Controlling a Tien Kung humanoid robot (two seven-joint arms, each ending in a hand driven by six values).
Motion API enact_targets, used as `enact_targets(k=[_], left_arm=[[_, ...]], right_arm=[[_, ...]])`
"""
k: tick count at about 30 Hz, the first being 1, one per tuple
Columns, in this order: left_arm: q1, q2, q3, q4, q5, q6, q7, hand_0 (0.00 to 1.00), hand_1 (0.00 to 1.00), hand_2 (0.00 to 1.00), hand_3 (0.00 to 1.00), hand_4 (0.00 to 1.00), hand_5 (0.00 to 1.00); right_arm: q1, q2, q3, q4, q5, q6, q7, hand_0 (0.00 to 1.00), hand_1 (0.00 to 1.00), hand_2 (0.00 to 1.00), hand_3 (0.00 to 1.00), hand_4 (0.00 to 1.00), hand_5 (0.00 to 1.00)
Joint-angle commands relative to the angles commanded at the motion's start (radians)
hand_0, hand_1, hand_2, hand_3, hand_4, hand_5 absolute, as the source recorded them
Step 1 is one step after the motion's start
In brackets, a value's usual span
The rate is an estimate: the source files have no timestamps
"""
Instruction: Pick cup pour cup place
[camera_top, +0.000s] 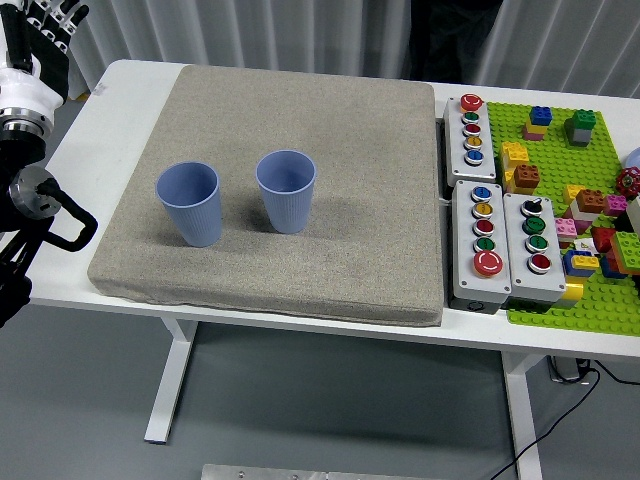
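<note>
Two blue ribbed cups stand upright on the grey mat (340, 180): the left cup (189, 203) and the right cup (286, 190), a short gap between them. Both look empty from above. My left arm (30, 200) comes in at the left edge, well left of the mat. Its hand (48, 30) is raised at the top left corner, fingers spread and holding nothing, far from either cup. My right arm is out of view.
Three grey button boxes (490, 240) sit right of the mat. A green baseplate (590, 290) with several coloured bricks lies at the far right. A person in dark clothes (440, 35) stands beyond the table's far edge.
</note>
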Motion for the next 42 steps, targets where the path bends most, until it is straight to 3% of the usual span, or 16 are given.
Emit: enact_targets(k=[12, 21, 42], left_arm=[[0.007, -0.002, -0.019, 0.044, -0.082, -0.006, 0.0, 0.811, 0.8, 0.828, 0.894, 0.83, 0.998], [0.026, -0.005, -0.029, 0.011, -0.018, 0.013, 0.005, 0.808, 0.795, 0.821, 0.894, 0.824, 0.998], [0.059, -0.006, -0.021, 0.004, -0.004, 0.019, 0.01, 0.806, 0.792, 0.82, 0.892, 0.822, 0.998]], right_arm=[[-0.002, -0.001, -0.009, 0.0, 0.008, 0.001, -0.001, 0.688, 0.658, 0.58, 0.582, 0.002, 0.002], [-0.006, 0.0, -0.012, 0.0, 0.011, 0.001, -0.003, 0.688, 0.658, 0.58, 0.581, 0.002, 0.002], [-0.03, 0.001, -0.011, 0.0, 0.007, -0.001, -0.001, 0.689, 0.658, 0.579, 0.582, 0.002, 0.002]])
